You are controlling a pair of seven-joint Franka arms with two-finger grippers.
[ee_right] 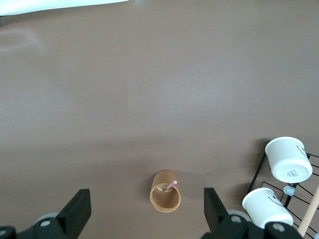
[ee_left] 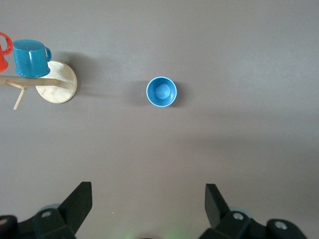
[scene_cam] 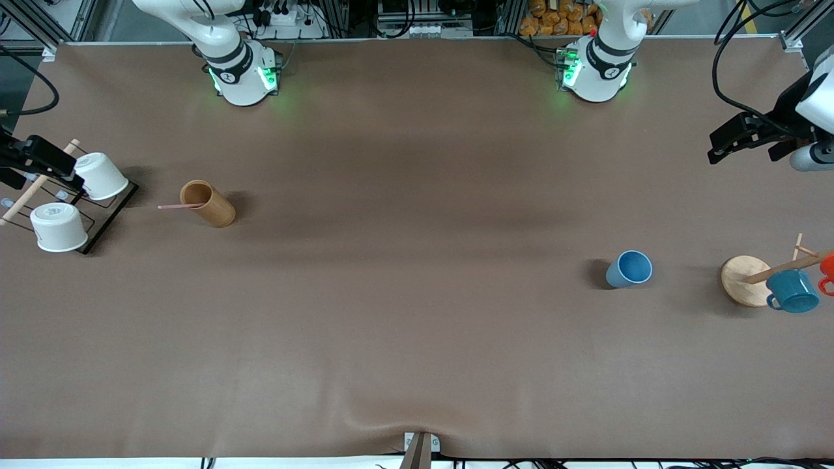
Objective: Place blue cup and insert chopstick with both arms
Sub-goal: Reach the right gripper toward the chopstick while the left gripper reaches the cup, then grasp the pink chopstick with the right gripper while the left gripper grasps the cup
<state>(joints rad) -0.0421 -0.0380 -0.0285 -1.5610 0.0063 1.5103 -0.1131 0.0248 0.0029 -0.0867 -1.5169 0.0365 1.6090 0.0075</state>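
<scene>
My left gripper (scene_cam: pixel 720 155) is raised over the left arm's end of the table, well apart from every object. In the left wrist view its two fingers (ee_left: pixel 79 201) stand spread wide with nothing between them. My right gripper (scene_cam: pixel 26 163) is raised over the right arm's end of the table, to one side of the black wire rack (scene_cam: pixel 107 215). In the right wrist view its fingers (ee_right: pixel 79 209) are likewise spread wide and hold nothing.

The blue cup (scene_cam: pixel 629 269) stands upright on the brown table (scene_cam: pixel 417 339), mouth up, toward the left arm's end. Nothing touches it. The left wrist view shows it from above, with its lighter blue interior (ee_left: pixel 161 91) open.

The chopstick (scene_cam: pixel 180 206) sits in the tan wooden holder (scene_cam: pixel 207 203), which stands upright toward the right arm's end of the table. One end of the stick projects over the holder's rim on the side toward the wire rack; the remainder lies inside. The blue cup and the chopstick are well apart, at different ends of the table.

Two white cups (scene_cam: pixel 99 176) hang on the wire rack, beside the holder. Near the blue cup, at the table's edge, a round wooden base (scene_cam: pixel 745 280) carries a peg rack with a teal mug (scene_cam: pixel 793 291) and a red-orange mug (scene_cam: pixel 827 270).
</scene>
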